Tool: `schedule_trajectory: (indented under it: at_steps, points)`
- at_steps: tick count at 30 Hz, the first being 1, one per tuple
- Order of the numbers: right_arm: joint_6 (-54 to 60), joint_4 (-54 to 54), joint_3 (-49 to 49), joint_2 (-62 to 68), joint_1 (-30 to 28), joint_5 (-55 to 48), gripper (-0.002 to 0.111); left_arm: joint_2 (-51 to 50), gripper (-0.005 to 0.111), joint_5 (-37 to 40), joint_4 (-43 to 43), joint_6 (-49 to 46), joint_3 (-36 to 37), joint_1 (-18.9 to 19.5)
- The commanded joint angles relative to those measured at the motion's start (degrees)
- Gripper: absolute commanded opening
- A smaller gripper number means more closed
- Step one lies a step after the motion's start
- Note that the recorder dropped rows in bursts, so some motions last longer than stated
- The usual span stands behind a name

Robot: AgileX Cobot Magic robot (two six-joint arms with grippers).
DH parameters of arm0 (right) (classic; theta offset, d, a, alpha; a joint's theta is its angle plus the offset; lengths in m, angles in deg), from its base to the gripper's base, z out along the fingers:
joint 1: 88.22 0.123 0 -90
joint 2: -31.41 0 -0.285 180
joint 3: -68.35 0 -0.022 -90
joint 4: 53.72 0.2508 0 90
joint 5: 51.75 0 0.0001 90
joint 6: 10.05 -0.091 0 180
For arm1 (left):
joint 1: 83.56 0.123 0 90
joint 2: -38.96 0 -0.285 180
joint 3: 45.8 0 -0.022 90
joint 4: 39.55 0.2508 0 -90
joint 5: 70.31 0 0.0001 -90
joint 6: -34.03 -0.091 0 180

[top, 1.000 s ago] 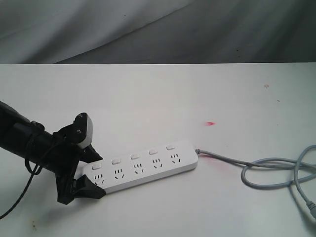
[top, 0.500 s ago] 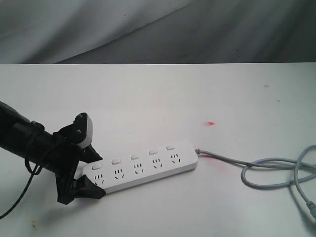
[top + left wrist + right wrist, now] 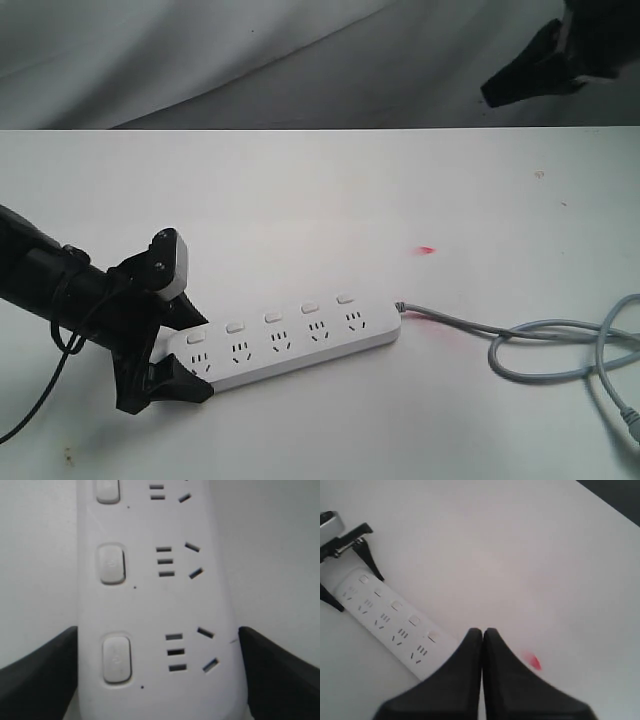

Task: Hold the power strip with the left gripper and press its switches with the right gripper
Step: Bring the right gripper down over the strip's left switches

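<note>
The white power strip (image 3: 290,340) lies flat on the table, slanted, with its grey cord (image 3: 450,322) leaving its right end. Its switches (image 3: 271,316) form one row along the far side; three of them (image 3: 112,564) show up close in the left wrist view. My left gripper (image 3: 193,352) is shut on the strip's left end, one black finger against each long side (image 3: 50,665). My right gripper (image 3: 488,94) hangs high at the upper right, far from the strip, fingers pressed together (image 3: 483,631) with nothing between them.
The grey cord lies in loose loops (image 3: 565,350) at the table's right edge. A small red mark (image 3: 427,250) sits on the white table (image 3: 320,190) behind the strip. A dark cloth backdrop hangs beyond the far table edge.
My right gripper has come into the exterior view at the upper right. The left gripper and the power strip have not moved.
</note>
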Motion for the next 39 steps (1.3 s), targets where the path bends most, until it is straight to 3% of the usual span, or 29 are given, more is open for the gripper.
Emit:
schedule_trajectory:
  at_steps: [1, 5, 6, 8, 16, 17, 21, 25, 39]
  points:
    - [9.7, 8.0, -0.4, 5.3, 1.8, 0.4, 0.011, -0.1, 0.0, -0.4, 0.0, -0.3, -0.4, -0.3]
    - [14.5, 8.4, -0.4, 10.3, 5.7, 0.6, 0.048, -0.1, 0.0, -0.4, 0.0, -0.3, -0.4, -0.3]
    - [17.1, 8.4, -0.4, 12.8, 8.1, 2.2, 0.071, -0.1, 0.0, -0.4, 0.0, -0.3, -0.4, -0.3]
    - [19.5, 8.4, -0.4, 15.4, 11.6, 5.3, 0.082, -0.1, 0.0, -0.4, 0.0, -0.3, -0.4, -0.3]
    - [21.1, 12.8, -0.4, 17.7, 17.4, 10.9, 0.081, -0.1, 0.0, -0.4, 0.0, -0.3, -0.4, -0.3]
    - [21.0, 13.0, -0.4, 18.2, 17.9, 11.4, 0.078, -0.1, 0.0, -0.4, 0.0, -0.3, -0.4, -0.3]
    - [22.1, 12.5, -0.4, 20.3, 22.0, 12.2, 0.05, -0.1, 0.0, -0.4, 0.0, -0.3, -0.4, -0.3]
    - [22.1, 11.9, -0.4, 20.7, 24.1, 11.1, 0.041, -0.1, 0.0, -0.4, 0.0, -0.3, -0.4, -0.3]
    - [32.7, 11.3, 1.1, 26.5, 29.4, 18.3, 0.039, -0.1, 0.0, -0.4, 0.0, -0.3, -0.4, -0.3]
